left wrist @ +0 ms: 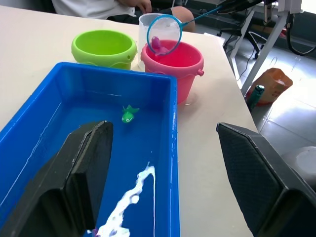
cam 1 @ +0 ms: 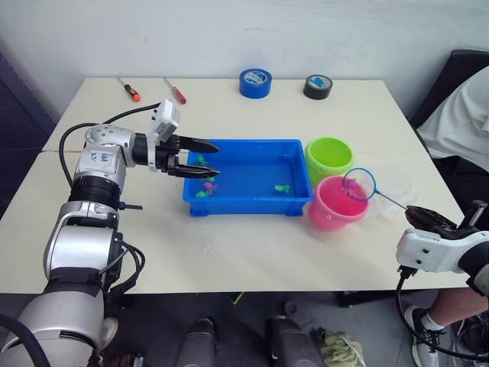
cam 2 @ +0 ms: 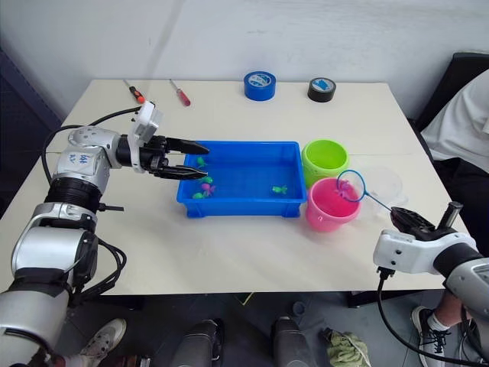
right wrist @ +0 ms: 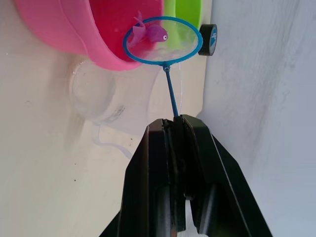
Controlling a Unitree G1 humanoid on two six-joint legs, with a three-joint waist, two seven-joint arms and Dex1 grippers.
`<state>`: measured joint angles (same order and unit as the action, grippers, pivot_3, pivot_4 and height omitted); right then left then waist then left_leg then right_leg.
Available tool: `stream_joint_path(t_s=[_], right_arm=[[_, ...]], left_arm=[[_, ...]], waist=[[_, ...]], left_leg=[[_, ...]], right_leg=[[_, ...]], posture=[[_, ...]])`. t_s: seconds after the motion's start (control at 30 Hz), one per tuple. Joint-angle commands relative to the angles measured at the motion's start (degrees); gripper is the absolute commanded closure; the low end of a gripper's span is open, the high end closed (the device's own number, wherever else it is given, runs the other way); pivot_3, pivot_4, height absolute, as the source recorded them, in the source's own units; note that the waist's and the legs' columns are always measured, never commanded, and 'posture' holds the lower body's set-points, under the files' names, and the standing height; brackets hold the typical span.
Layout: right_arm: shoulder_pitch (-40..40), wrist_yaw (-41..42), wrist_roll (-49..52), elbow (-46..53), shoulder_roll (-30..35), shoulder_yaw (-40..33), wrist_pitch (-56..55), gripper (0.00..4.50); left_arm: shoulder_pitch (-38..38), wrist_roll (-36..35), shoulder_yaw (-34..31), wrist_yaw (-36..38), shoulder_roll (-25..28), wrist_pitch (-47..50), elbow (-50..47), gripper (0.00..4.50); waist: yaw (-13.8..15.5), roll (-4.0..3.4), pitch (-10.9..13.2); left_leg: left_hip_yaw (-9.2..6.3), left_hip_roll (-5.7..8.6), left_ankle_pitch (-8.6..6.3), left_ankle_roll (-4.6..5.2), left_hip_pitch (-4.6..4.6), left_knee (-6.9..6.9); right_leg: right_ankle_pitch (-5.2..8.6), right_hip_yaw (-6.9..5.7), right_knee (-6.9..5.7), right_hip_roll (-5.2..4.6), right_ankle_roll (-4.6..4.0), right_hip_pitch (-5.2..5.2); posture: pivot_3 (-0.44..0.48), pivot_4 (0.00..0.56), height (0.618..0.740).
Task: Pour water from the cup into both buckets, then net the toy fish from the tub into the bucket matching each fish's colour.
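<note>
Your right gripper (right wrist: 174,129) pinching net (right wrist: 162,41) handle, hoop hovering over pink bucket (cam 1: 336,203), carrying 1 pink fish (right wrist: 150,33). Your left gripper (cam 1: 203,158) spreading fingers wide over tub (cam 1: 248,202) edge. Green bucket (cam 1: 328,157) and cup (cam 2: 380,183) sitting beside pink one. No readable writing.

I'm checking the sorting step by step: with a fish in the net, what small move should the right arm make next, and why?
Probably tip the net so the pink fish drops into the pink bucket. The right pincer is shut on the net's handle, the hoop hangs over that bucket's mouth, and the fish's colour matches it. Green fish remain in the tub.
</note>
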<state>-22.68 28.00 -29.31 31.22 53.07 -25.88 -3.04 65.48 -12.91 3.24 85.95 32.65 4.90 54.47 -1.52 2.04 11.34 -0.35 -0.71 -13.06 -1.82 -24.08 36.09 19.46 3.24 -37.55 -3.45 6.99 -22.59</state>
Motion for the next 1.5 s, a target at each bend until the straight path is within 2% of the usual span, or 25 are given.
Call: stream_joint_path(t_s=[0.03, 0.5, 0.8, 1.07, 1.5], right_arm=[[-1.9, -6.5, -8.0, 1.7, -3.5, -0.7, -3.9, 4.5], [-6.5, -19.3, -31.5, 4.0, -12.1, 2.5, -10.1, 4.5], [-8.7, -25.4, -42.1, 4.0, -15.6, 3.5, -9.0, 4.5], [-9.1, -31.2, -53.9, 3.4, -20.3, 8.0, -5.4, 4.5], [-8.2, -37.2, -61.9, 2.0, -23.5, 12.1, 0.8, 4.5]], left_arm=[[0.1, -0.2, -1.1, 2.1, 0.9, -0.3, -2.4, 0.81], [-0.1, -0.3, -1.2, 1.9, 0.9, -0.2, -3.0, 0.81], [-0.6, -0.4, -1.4, 1.5, 1.3, 0.5, -4.2, 0.81], [-0.7, -0.4, -1.6, 1.1, 1.1, 0.6, -4.5, 0.81], [-0.6, -0.2, -1.7, 0.8, 1.5, 0.7, -4.8, 0.81]], waist=[[0.1, 0.0, 0.0], [0.0, 0.0, 0.0], [0.0, 0.0, 0.0], [0.0, 0.01, 0.0], [0.0, 0.02, 0.0]], left_leg=[[-0.02, 0.0, 0.0, 0.0, 0.0, -0.01], [0.01, 0.02, 0.02, -0.04, 0.07, 0.03], [0.01, 0.04, 0.04, -0.06, 0.09, 0.02], [0.02, 0.04, 0.04, -0.08, 0.18, 0.0], [0.03, 0.05, 0.05, -0.09, 0.27, -0.02]], right_leg=[[0.0, -0.01, 0.0, 0.01, 0.0, 0.0], [0.0, 0.01, -0.1, 0.0, 0.0, 0.03], [0.0, 0.01, -0.15, -0.01, -0.01, 0.04], [0.01, 0.01, -0.18, -0.01, -0.02, 0.08], [0.02, 0.02, -0.24, -0.01, -0.04, 0.13]], posture=[[0.0, 0.15, 0.734], [0.0, 0.15, 0.734], [0.0, 0.15, 0.734], [0.0, 0.15, 0.734], [0.0, 0.15, 0.734]])
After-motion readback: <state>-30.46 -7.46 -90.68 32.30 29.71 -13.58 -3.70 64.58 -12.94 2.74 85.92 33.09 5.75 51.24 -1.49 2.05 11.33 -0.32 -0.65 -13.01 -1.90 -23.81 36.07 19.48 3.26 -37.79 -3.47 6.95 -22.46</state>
